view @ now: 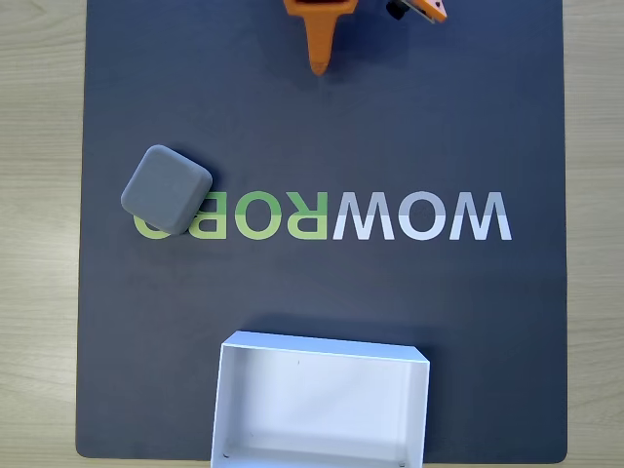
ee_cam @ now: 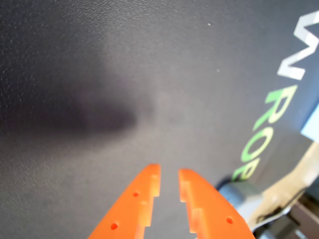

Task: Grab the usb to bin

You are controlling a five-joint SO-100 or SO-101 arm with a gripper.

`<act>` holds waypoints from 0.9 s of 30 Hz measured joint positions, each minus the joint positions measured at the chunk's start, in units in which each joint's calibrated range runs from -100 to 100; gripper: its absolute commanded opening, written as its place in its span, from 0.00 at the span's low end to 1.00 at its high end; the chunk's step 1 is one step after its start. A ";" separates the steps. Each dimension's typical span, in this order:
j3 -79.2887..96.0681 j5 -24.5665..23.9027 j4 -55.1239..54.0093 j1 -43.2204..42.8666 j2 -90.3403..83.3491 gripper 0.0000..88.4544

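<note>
Orange gripper (ee_cam: 169, 180), fingers narrowly parted and holding nothing, should open wider and swing toward the small matte gray usb block (view: 167, 189) resting well apart from the white shallow bin (view: 222, 409).

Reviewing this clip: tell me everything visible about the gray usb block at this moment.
The usb is a small matte gray block, square with rounded corners and edges, no markings or ports visible. In the fixed view it lies flat on the dark mat, turned diagonally, at the left of the picture, covering the end of the green printed lettering. It is apart from the white bin, which sits at the bottom edge. Nothing grips or touches it; the orange gripper is at the top edge, well clear.
</note>
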 measured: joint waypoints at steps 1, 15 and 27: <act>0.00 0.00 0.00 0.00 0.00 0.04; 0.00 0.00 0.00 0.00 0.00 0.04; -1.54 0.42 -2.59 0.09 4.26 0.05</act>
